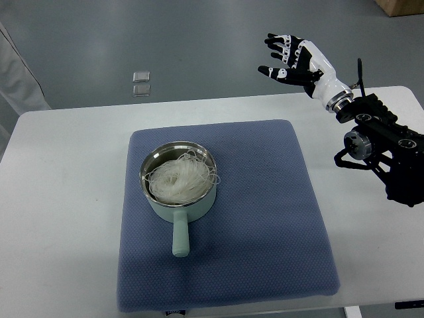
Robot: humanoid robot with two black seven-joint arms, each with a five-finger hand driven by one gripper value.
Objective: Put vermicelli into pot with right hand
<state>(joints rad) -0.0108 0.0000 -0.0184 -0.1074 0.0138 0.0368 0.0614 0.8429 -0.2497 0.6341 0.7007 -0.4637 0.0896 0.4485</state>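
Note:
A pale green pot (177,202) with a short handle pointing toward me stands on the blue mat (265,218). A nest of white vermicelli (177,180) lies inside it, with a few strands draped over the rim. My right hand (291,61) is raised at the upper right, beyond the table's far edge and well away from the pot. Its black and white fingers (277,44) are spread and hold nothing. The left arm does not show.
The white table (66,199) carries the mat. My right arm's black forearm (387,149) hangs over the table's right side. Two small clear squares (140,83) lie on the grey floor behind the table. A white cloth edge (13,79) shows at the far left.

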